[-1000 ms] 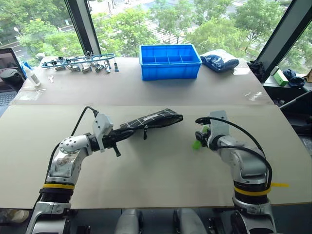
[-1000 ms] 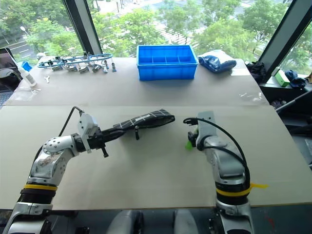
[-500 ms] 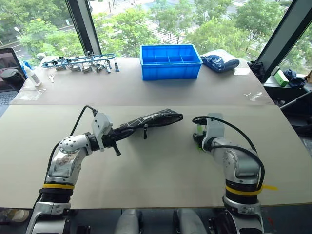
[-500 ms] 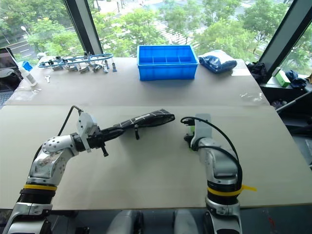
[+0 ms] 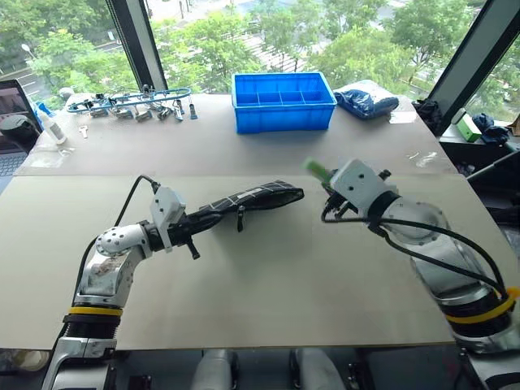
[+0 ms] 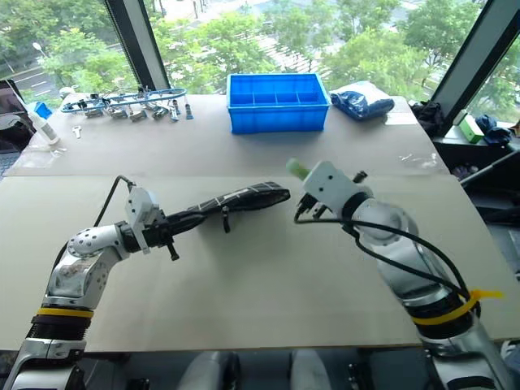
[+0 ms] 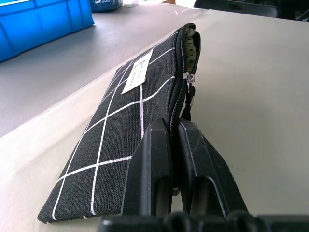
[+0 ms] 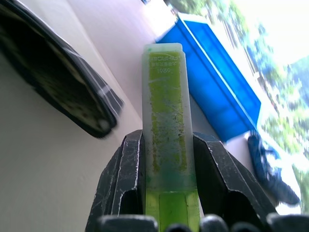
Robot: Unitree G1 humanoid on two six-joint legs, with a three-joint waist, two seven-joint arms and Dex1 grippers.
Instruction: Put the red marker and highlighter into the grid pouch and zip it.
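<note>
Near the middle of the beige worktop [image 5: 268, 284] I see the grid pouch [image 5: 248, 200] held up off the surface, black with white grid lines, one end toward my left arm. Left gripper [image 7: 173, 159] has its fingers [image 7: 149, 164] pressed tight together on the pouch's zipper edge at the near end; in the left wrist view the zipper track runs up between the two fingers, the pull strap hangs partway along, and the far end of the pouch gapes open a little. White label sits on the upper face.

Right gripper [image 8: 166, 159] is raised off the worktop, just right of the pouch's open end. Its fingers [image 8: 125, 169] are partly closed, clamped on the highlighter [image 8: 165, 121], which stands up between them, pale green cap outward. From the head views the cap tip [image 5: 314, 168] pokes out past the gripper toward the pouch mouth, close to it but apart. Right wrist view puts the pouch's open end just beside the highlighter.

Red marker: I cannot make it out; the pouch interior is too dark to read.

Farther back, a blue bin [image 5: 283, 101] with dividers sits on the rear worktop, a crumpled dark blue bag [image 5: 366, 101] to its right, and a row of small metal tools [image 5: 134, 104] to its left.
</note>
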